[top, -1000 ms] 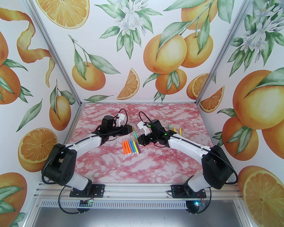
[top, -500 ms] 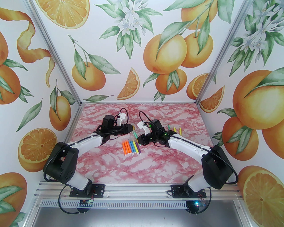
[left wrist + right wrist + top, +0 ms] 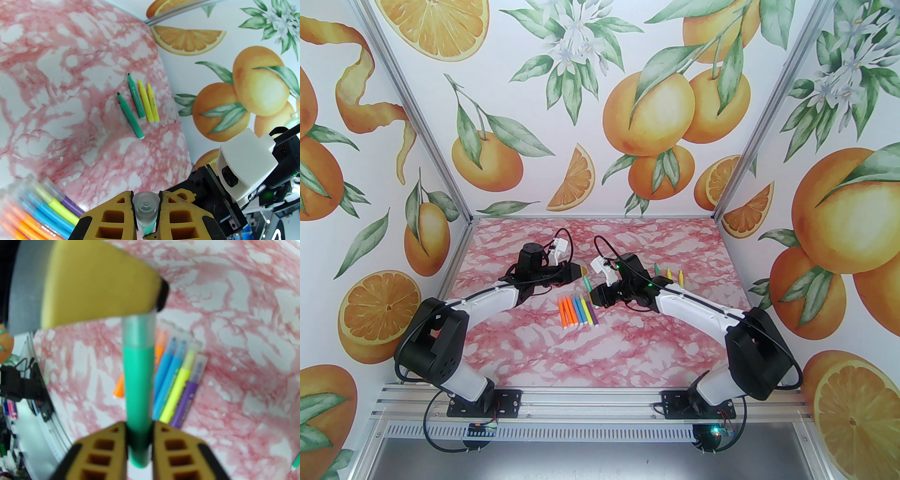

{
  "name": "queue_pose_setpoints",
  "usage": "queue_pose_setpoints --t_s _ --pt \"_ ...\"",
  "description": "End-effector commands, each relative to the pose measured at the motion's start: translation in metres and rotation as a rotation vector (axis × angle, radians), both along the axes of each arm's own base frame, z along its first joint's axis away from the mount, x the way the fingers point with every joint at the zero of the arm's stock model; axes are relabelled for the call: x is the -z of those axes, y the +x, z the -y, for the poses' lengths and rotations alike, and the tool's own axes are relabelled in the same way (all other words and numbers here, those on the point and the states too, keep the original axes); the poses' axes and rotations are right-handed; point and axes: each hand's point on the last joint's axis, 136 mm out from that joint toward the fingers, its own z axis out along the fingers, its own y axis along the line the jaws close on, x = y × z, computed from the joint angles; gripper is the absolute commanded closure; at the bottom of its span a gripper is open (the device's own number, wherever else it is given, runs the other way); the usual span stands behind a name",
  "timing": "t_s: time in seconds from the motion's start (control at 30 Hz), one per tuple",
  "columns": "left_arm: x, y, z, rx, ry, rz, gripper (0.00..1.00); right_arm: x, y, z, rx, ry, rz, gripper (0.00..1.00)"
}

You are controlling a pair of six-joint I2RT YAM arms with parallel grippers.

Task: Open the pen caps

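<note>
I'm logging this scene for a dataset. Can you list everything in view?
Capped markers: about seven, orange, blue, yellow, purple; one row mid-table.
Uncapped markers: four, two green, two yellow; side by side beyond the right arm.
Green marker: one; held in the air between both arms.
Clear cap: one, translucent; on the green marker's end.
Table: one, pink-and-white marble.
Walls: orange-fruit print; left, back, right.
Left fingers: yellow, shut on the clear cap.
Right fingers: yellow, closed on the green marker's barrel.
</note>
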Motion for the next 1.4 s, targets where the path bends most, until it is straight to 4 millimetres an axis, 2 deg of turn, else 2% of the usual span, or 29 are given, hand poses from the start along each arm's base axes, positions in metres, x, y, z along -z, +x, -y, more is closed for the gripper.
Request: queue_pose_setpoints --t_s 0.0,0.13,0.4,0.5,0.63,0.8,0.9,0.97,1.03,1.1,1.23,1.37 --pt "-0.024 0.002 0.01 0.037 -0.05 0.056 1.0 -0.003 0.0 -0.004 -0.018 0.033 0.011 0.7" --pt "-0.024 0.002 0.01 0.036 -0.049 0.056 1.0 0.0 0.0 -0.005 -0.019 0.032 0.004 0.71" --pt "-0.019 0.008 0.003 0.006 -0.002 0.064 1.0 0.006 -0.005 0.0 -0.023 0.005 -0.008 1.0" --pt "-0.028 0.02 -0.006 -0.029 0.001 0.078 1.0 0.019 -0.014 0.005 -0.04 -0.031 -0.036 1.0" --pt "-0.045 0.043 -0.035 -0.108 0.015 0.103 1.0 0.039 -0.036 0.014 -0.083 -0.087 -0.082 1.0" --pt "-0.069 0.071 -0.088 -0.238 0.015 0.128 1.0 0.051 -0.059 0.027 -0.108 -0.108 -0.114 1.0" --pt "-0.082 0.08 -0.113 -0.288 0.009 0.137 1.0 0.053 -0.066 0.032 -0.109 -0.114 -0.116 1.0" --pt "-0.086 0.081 -0.124 -0.302 0.03 0.145 1.0 0.052 -0.062 0.036 -0.083 -0.119 -0.101 1.0" --pt "-0.076 0.079 -0.137 -0.318 0.148 0.144 1.0 0.048 -0.047 0.041 -0.016 -0.134 -0.075 1.0" --pt "-0.054 0.073 -0.159 -0.363 0.363 0.114 1.0 0.045 -0.029 0.051 0.064 -0.15 -0.06 1.0" --pt "-0.014 0.052 -0.208 -0.421 0.712 0.037 1.0 0.054 0.015 0.093 0.269 -0.376 -0.003 1.0" --pt "0.02 0.033 -0.236 -0.413 0.897 -0.059 1.0 0.063 0.042 0.111 0.327 -0.507 -0.008 1.0"
